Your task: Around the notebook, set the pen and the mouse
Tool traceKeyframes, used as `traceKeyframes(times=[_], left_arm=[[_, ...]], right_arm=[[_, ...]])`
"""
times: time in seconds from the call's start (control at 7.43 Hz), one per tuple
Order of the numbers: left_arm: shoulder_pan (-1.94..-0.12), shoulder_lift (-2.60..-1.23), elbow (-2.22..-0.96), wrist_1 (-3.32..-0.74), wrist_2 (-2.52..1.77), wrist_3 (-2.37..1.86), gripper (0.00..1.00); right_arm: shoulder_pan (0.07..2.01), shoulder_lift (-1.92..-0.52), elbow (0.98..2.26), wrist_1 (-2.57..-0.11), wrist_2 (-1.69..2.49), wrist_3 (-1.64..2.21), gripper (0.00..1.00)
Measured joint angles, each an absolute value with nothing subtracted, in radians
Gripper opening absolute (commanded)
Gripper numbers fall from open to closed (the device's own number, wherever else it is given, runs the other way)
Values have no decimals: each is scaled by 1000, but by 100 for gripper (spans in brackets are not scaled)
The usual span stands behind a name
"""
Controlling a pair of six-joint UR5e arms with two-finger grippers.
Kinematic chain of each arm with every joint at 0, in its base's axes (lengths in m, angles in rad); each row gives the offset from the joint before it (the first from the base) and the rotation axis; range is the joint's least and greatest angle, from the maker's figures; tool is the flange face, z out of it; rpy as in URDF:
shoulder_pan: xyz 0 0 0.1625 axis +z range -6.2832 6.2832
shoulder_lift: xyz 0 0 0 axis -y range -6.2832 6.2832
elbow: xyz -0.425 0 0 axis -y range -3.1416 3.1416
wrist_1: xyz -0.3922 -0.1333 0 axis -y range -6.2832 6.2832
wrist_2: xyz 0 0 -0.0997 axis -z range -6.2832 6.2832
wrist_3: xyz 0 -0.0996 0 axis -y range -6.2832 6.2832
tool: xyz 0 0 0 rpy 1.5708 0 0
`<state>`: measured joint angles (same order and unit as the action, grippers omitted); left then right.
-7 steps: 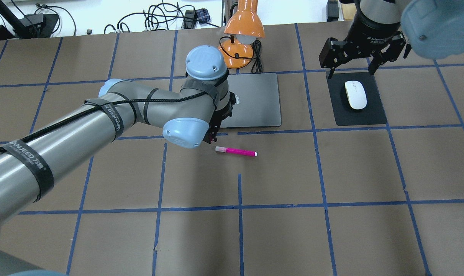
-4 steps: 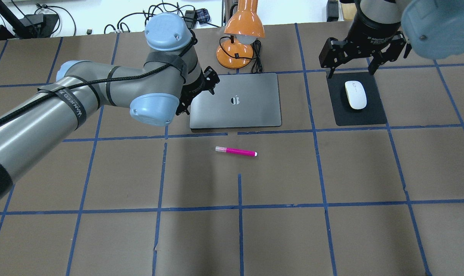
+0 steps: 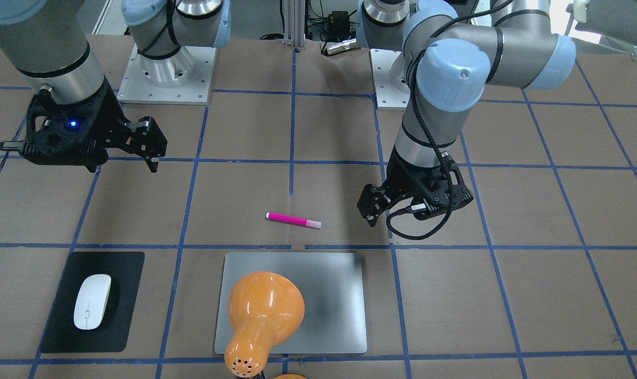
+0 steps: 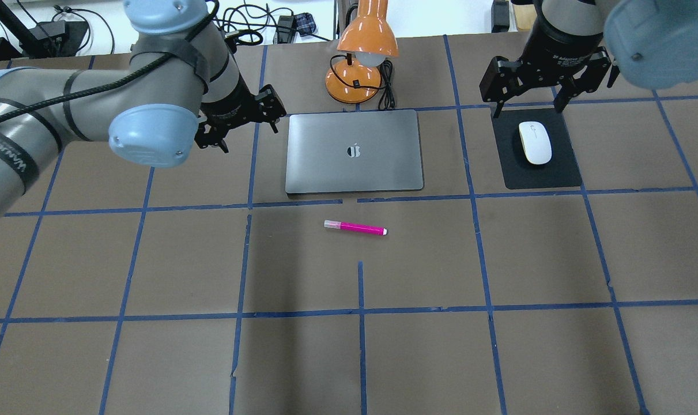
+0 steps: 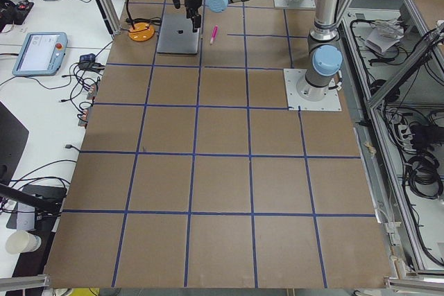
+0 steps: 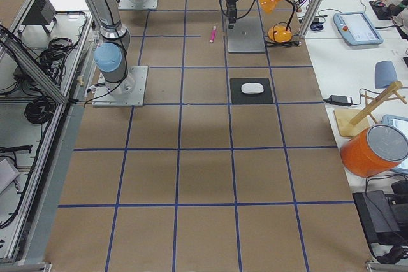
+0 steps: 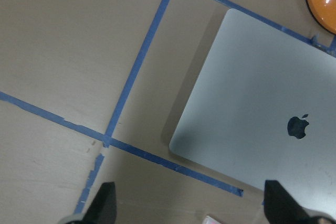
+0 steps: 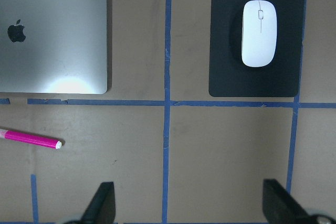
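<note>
The silver notebook (image 4: pixel 354 151) lies flat at the table's far middle. The pink pen (image 4: pixel 355 228) rests on the table just in front of it, parallel to its near edge and not touching it. The white mouse (image 4: pixel 535 143) sits on a black mat (image 4: pixel 562 173) to the notebook's right. My left gripper (image 4: pixel 249 137) hovers open and empty beside the notebook's left edge; its wrist view shows the notebook (image 7: pixel 262 114) between spread fingers. My right gripper (image 4: pixel 527 106) hangs open high above the table, in front of the mat.
An orange desk lamp (image 4: pixel 360 63) stands behind the notebook, its shade leaning over the far edge. Cables (image 4: pixel 239 26) lie along the table's back. Blue tape lines grid the brown surface. Both arm bases (image 3: pixel 165 73) sit at the robot's side.
My left arm has swung left and back, from above the notebook's front-left corner by the pen to beside the notebook's left edge. Pen, mouse and right gripper have not moved.
</note>
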<state>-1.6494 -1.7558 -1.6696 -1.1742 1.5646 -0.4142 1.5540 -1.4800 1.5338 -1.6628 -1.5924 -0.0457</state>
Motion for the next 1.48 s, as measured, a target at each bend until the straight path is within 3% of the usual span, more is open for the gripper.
traceKeyframes(times=[0.67, 1.48], left_arm=[[-1561, -1576, -1673, -1485, 1583, -178, 100], [-1475, -1555, -1689, -1534, 1583, 78, 100]], right_arm=[[1554, -1478, 1533, -1664, -1592, -44, 100], [1554, -1479, 1534, -1665, -1592, -45, 100]])
